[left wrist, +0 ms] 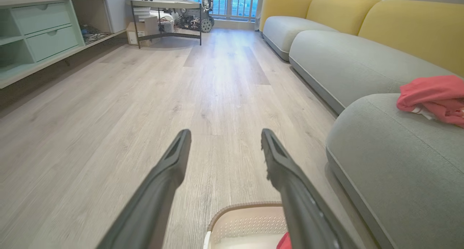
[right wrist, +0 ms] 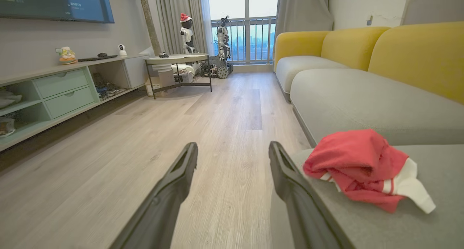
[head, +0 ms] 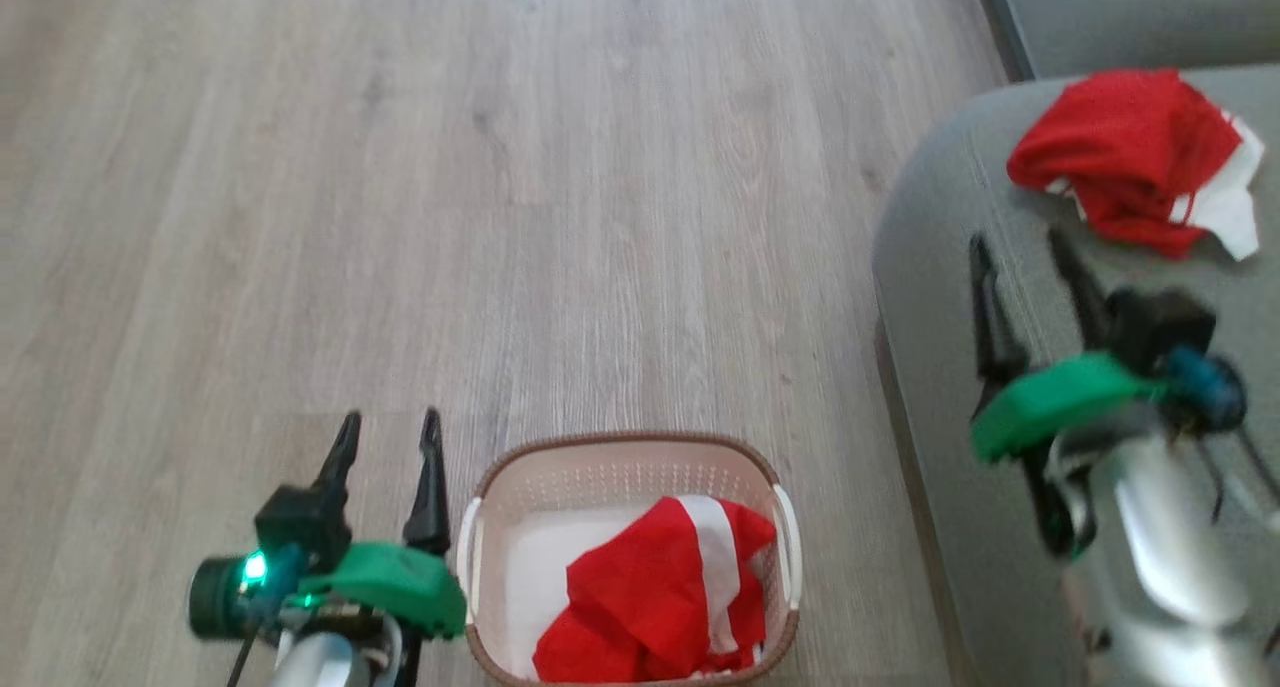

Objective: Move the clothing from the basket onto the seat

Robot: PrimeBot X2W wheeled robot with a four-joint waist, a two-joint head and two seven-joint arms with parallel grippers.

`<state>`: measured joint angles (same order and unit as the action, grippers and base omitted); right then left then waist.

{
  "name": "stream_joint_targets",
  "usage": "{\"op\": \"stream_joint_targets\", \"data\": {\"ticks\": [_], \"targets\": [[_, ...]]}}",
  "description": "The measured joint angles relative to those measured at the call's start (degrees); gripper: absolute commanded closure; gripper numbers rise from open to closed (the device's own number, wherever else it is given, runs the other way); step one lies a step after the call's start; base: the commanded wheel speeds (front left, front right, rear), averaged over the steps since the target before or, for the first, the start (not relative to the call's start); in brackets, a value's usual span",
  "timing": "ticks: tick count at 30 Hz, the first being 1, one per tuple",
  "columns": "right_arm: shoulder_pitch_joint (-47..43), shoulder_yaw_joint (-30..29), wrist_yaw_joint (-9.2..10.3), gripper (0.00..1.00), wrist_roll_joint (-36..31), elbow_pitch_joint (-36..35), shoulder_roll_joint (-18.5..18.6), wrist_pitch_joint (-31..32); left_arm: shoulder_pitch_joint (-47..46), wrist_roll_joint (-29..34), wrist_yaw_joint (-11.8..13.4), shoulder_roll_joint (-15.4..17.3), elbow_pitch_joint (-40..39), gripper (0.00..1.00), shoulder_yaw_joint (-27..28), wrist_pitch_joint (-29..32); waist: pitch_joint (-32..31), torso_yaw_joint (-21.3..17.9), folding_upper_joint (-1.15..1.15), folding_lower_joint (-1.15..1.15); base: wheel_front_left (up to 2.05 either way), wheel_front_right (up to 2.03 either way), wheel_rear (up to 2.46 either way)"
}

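Both claws stand with their fingers apart and carry nothing. My left gripper (head: 389,437) is above the floor (head: 500,217), just beside the basket (head: 620,439) on its left side. My right gripper (head: 1018,257) hovers over the seat (head: 930,297), near its front edge.

One red garment (head: 1120,157) lies crumpled on the seat, a little beyond the right fingertips and apart from them. The second red garment (head: 650,597) lies inside the basket, heaped toward the right half, with a broad white stripe on top. If the pale area to its left is cloth or the basket bottom, I cannot tell.

I judge this garment as very light, soft and limp, not fragile at all. It will hang down long when I lift it. The sports fabric looks thin and smooth, so a shallow pinch may slip off. I would take hold at the highest fold of the heap, near the white stripe, and go deep enough to catch several layers. The basket seems light too, so I keep away from its perforated wall and lift high before crossing the rim.
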<state>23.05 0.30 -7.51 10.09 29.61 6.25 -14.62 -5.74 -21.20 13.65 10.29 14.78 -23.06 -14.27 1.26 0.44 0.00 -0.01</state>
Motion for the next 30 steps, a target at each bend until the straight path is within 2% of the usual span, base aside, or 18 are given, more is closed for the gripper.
{"op": "stream_joint_targets", "data": {"ticks": [4, 9, 16, 30], "targets": [[-6.38, -0.51, 0.0, 0.0, -1.63, -4.35, -2.21, 0.0, 3.54, 0.55, 0.0, 0.21, -1.47, 0.0, 1.86, -0.01, -1.83, 1.24, 0.0, 0.0, 0.0, 0.0, 0.0], [-12.32, -0.63, 0.0, 0.0, -2.78, -8.9, -2.78, 0.0, 7.71, 1.12, -0.08, 0.52, -3.02, 0.0, 3.99, -0.01, -2.87, 1.93, 0.0, 0.0, 0.0, 0.0, 0.0], [-19.34, -0.13, 0.0, 0.0, 1.52, -12.85, -3.1, 0.0, 11.27, 2.45, -1.38, 0.4, -4.37, 0.0, 5.56, 0.0, -3.72, 2.3, 0.0, 0.0, 0.0, 0.0, 0.0], [-22.81, 0.51, 0.0, 0.0, 2.58, -14.74, -3.24, 0.0, 13.08, 2.98, -4.45, -0.64, -3.15, 0.0, 9.16, 0.0, -4.49, 1.83, 0.0, 0.0, 0.0, 0.0, 0.0]]}}
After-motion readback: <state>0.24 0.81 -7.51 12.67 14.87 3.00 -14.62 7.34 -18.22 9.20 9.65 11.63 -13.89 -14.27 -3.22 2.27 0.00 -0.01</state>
